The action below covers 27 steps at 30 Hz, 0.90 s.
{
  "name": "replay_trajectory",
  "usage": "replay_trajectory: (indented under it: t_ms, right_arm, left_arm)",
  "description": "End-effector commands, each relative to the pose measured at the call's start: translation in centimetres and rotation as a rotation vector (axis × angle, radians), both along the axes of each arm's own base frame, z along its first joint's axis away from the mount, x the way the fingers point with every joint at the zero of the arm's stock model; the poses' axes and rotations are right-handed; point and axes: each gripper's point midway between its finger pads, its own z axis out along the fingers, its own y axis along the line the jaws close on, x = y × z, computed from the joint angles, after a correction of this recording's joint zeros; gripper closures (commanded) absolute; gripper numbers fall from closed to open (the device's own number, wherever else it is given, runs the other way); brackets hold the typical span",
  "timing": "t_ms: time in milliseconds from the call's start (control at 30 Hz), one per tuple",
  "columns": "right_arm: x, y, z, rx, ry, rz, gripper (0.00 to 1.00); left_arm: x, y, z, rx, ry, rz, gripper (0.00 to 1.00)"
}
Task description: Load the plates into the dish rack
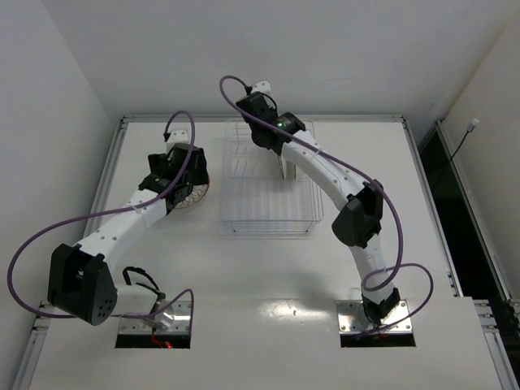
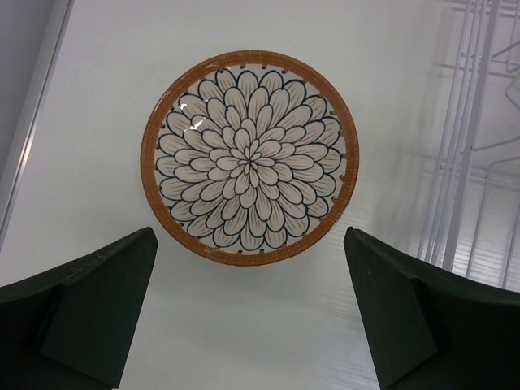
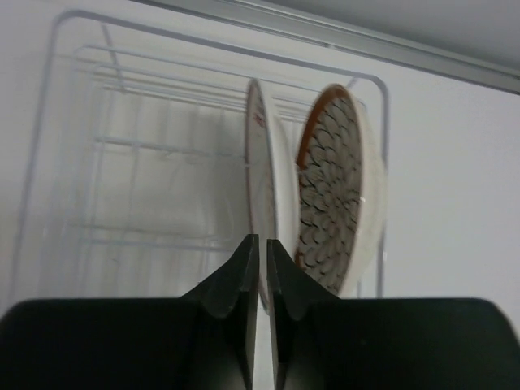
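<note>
Big white table [image 1: 268,325], dish rack [image 1: 244,207] parked mid-table. Right arm stretched over the middle of the rack's far side, right gripper [image 3: 262,242] pinched down on the rim of an edge-on plate [image 3: 258,162] standing upright among the tines, just beside a second plate [image 3: 333,187], also upright, pattern turned toward it. Last plate [image 2: 249,157] flat on the table left of the rack, face up, right below and ahead of the left gripper [image 2: 251,236], jaws spread wide with nothing in them. Round, so no long axis to fuss over. Looks like the left arm's job, judging by reach. Only thing in the way: the rack's wire wall [image 2: 467,162] off to that plate's right, near but not touching.
</note>
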Motion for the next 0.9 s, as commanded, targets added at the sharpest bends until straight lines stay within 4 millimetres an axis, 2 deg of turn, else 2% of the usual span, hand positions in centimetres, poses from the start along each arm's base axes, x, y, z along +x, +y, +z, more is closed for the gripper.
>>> replay_trajectory:
  t_ms: [0,33,67,267,300,367,433,467,533,567,700,733,800,867]
  right_arm:
    - [2.8,2.9,1.1,0.118,-0.024,0.155,0.96]
    - [3.0,3.3,0.3,0.128,-0.012,0.16,0.98]
    - [3.5,2.9,0.7,0.14,-0.019,0.157,0.99]
    - [5.9,0.9,-2.0,0.136,0.01,0.117,0.99]
    - [6.0,1.2,-1.9,0.145,0.006,0.125,0.99]
    - [6.7,0.0,-2.5,0.141,0.012,0.101,0.99]
    - [6.7,0.0,-2.5,0.149,0.012,0.096,0.99]
    - [7.0,-0.8,-2.4,0.142,0.006,0.075,0.99]
    - [6.9,-1.0,-2.7,0.139,0.009,0.06,0.99]
    - [7.0,-1.8,-2.5,0.142,0.004,0.039,0.99]
    - [6.7,-1.7,-1.8,0.168,-0.002,0.036,1.0]
    - [6.5,-1.5,-0.6,0.188,-0.016,0.051,1.0]
    - [6.2,-1.0,0.7,0.222,-0.029,0.083,1.0]
    - [5.1,-0.2,3.7,0.269,-0.065,0.13,0.95]
  left_arm:
    - [0.5,-0.1,1.6,-0.012,-0.047,0.021,0.0]
    - [0.5,-0.1,1.6,-0.012,-0.047,0.021,0.0]
    - [0.5,-0.1,1.6,-0.012,-0.047,0.021,0.0]
    - [0.5,-0.1,1.6,-0.012,-0.047,0.021,0.0]
    - [0.5,-0.1,1.6,-0.012,-0.047,0.021,0.0]
    - [0.5,-0.1,1.6,-0.012,-0.047,0.021,0.0]
    - [0.5,-0.1,1.6,-0.012,-0.047,0.021,0.0]
    - [0.5,-0.1,1.6,-0.012,-0.047,0.021,0.0]
    - [0.5,-0.1,1.6,-0.012,-0.047,0.021,0.0]
    - [0.5,-0.1,1.6,-0.012,-0.047,0.021,0.0]
    - [0.5,0.0,1.6,-0.007,-0.049,0.028,0.0]
    - [0.5,0.0,1.6,-0.007,-0.049,0.028,0.0]
    - [0.5,0.0,1.6,-0.007,-0.049,0.028,0.0]
    - [0.5,0.0,1.3,-0.004,-0.041,0.028,0.0]
